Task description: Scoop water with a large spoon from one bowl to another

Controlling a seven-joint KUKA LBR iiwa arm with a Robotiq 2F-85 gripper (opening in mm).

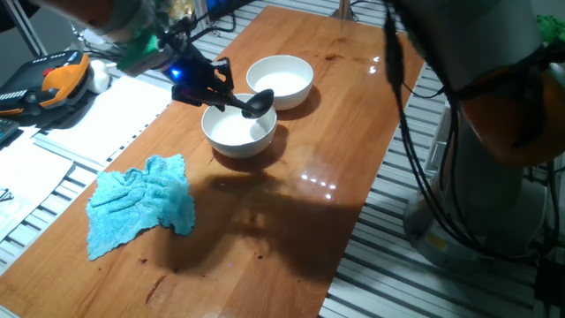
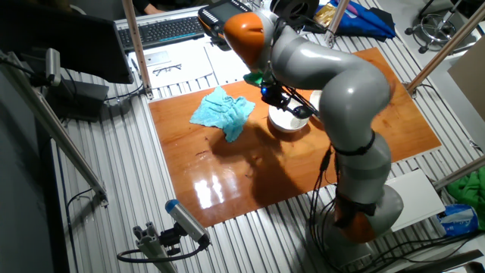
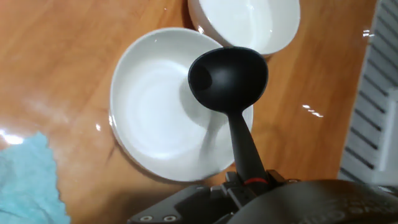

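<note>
A: Hand view, lower edge: gripper (image 3: 249,186) is closed on the large spoon (image 3: 233,87), clamped low on the handle by the red band. Scoop points up-frame, mouth turned toward the camera (contents not visible).

B: Position relative to the bowls?

A: Scoop hangs over the right part of the near bowl (image 3: 134,81), by the edge facing the far bowl (image 3: 280,37) at top of frame. I read this as carrying between bowls; held level so nothing spills. The water itself I cannot make out against the white.

B: Clearance?

A: The two rims sit just beside each other, so the crossing is short. Blue cloth (image 1: 141,203) lies lower left in one fixed view, well apart. Bare table (image 1: 353,141) to the right.
</note>
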